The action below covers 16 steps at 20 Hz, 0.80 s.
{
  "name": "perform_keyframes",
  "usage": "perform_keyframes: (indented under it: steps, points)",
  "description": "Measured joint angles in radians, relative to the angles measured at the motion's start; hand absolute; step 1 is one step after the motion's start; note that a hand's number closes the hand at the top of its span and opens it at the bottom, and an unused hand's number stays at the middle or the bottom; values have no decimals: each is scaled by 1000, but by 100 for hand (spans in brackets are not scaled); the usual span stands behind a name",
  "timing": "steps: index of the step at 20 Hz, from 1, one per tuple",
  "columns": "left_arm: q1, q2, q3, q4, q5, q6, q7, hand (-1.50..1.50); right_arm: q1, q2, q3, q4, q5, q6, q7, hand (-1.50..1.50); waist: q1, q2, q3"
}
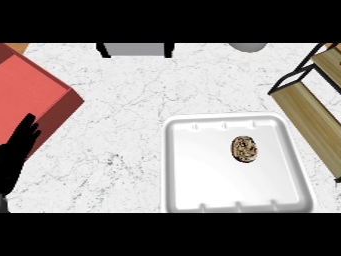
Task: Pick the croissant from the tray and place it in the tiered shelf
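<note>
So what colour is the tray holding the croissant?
White, seen in the head view: the tray under the brown croissant.

item: our left robot hand [12,150], matte black throughout, slim tapered fingers; a small patch of grey forearm beneath it at the wrist.

We look down on a white marble counter [129,100] veined with fine grey lines and evenly lit. A red box [21,95] sits at its left edge. At the far edge we see a grey, black-framed object [136,49] and a pale rounded shape [247,47], both cut off.
</note>
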Motion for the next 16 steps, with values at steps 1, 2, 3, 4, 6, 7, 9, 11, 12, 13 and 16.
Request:
perform_keyframes:
  steps: [1,2,3,4,6,7,9,11,12,13,16]
  points:
    - [11,-4,-2,-6,0,-1,-2,0,-1,2,-9,-23,-21,-1,3,-150,0,-1,0]
    - [22,-11,-4,-16,-3,3,-6,0,-6,2,-16,-47,-39,-1,10,-150,0,-1,0]
    - [22,-14,-6,-18,-6,4,-3,0,-2,-6,-31,-73,-62,0,9,-150,-2,-2,0]
    - [22,-10,-1,-16,-3,-1,-5,0,-4,-8,-35,-105,-80,3,13,-150,-3,-2,0]
    - [32,-14,-6,-34,-7,2,10,0,-2,-10,-37,-179,-102,14,29,-150,-4,-3,0]
    - [35,-12,-4,-38,-7,1,14,0,-3,-19,-45,-214,-120,23,34,-150,-5,-3,0]
    - [28,-23,-8,-43,-12,11,24,0,4,-26,-49,-311,-143,69,64,-150,-10,-4,-1]
    - [30,-24,-3,-39,-15,15,19,0,6,-43,-66,-412,-165,117,82,-150,-17,-7,-1]
    - [35,-21,2,-31,-16,12,9,0,12,-56,-83,-458,-179,146,88,-150,-20,-8,-1]
    - [36,-16,9,-27,-14,12,7,0,15,-64,-95,-508,-186,177,98,-150,-25,-10,-2]
    - [54,-20,11,-32,-14,12,5,0,13,-97,-136,-633,-200,269,120,-150,-36,-16,-2]
